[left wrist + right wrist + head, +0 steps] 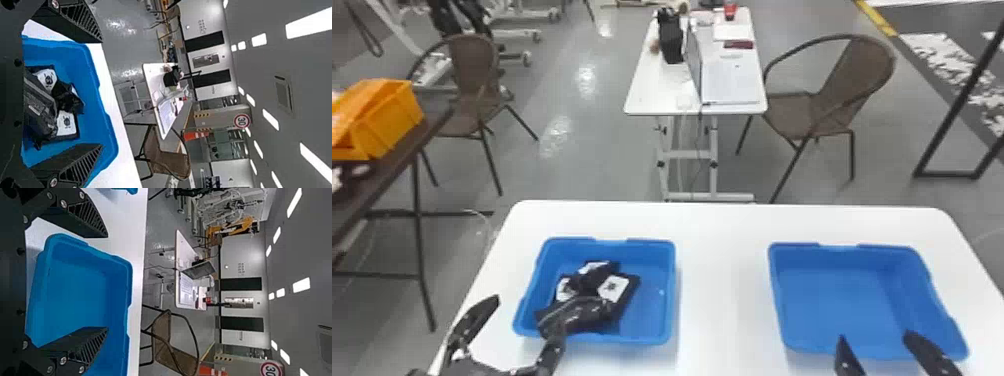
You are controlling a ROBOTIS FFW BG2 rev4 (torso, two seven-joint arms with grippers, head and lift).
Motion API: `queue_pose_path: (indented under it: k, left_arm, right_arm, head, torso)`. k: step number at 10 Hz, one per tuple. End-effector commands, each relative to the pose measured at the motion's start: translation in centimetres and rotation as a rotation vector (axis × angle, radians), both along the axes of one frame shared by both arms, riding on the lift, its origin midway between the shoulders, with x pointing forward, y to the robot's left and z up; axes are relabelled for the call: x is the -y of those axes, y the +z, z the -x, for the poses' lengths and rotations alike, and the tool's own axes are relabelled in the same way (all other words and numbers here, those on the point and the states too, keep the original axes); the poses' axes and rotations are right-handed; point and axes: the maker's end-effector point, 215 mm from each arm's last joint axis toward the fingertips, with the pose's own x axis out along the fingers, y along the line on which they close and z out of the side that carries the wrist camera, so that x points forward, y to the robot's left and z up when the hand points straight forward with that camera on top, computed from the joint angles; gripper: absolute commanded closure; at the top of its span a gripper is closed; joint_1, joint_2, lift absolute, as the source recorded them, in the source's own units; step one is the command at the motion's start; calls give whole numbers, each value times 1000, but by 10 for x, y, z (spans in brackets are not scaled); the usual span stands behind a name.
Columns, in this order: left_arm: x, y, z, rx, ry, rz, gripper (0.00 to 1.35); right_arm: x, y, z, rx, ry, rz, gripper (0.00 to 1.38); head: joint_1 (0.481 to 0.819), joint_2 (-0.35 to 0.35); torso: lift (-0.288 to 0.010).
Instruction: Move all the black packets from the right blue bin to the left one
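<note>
There's an open laptop (694,62) on the far table (650,92), twelve o'clock. Brown chair (857,67) at two, orange crate (389,122) around nine.

Looks like a lab or workshop hall: shiny grey floor (602,150), wheeled white frames (517,34), laptop (732,82) on a white table (649,95), woven chairs (864,65), orange traffic cone (194,135), round red-rimmed sign (242,121), strip lights (309,23) overhead.
</note>
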Motion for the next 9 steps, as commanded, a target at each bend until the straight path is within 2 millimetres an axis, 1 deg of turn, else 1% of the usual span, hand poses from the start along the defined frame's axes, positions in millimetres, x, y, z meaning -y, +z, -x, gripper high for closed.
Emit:
queue_pose_path:
  k: [1, 3, 4, 5, 6, 8, 9]
  left_arm:
    - [-2, -1, -3, -4, 9, 16, 90]
    - [-5, 0, -2, 11, 27, 41, 90]
    - [-12, -8, 3, 3, 55, 75, 90]
    - [-15, -9, 5, 7, 73, 89, 90]
    - [-14, -8, 4, 11, 71, 87, 91]
    - [-9, -8, 3, 12, 65, 92, 91]
    - [-10, -6, 2, 17, 68, 90, 91]
  right_arm:
    - [-1, 1, -2, 7, 5, 0, 200]
    - [-2, 1, -3, 8, -3, -2, 200]
    - [-2, 1, -3, 9, -2, -1, 200]
    - [-1, 1, -3, 9, -6, -1, 200]
    - [-2, 1, -3, 9, -10, -4, 200]
    - [-1, 1, -3, 8, -11, -3, 200]
    - [0, 0, -3, 7, -17, -5, 202]
  head:
    - [695, 114]
    - [695, 122]
    - [695, 124]
    - [695, 131]
    - [695, 141]
    - [695, 141]
    - [695, 136]
  torso:
    - [0]
    - [0]
    - [0]
    - [0]
    - [0]
    - [0]
    - [0]
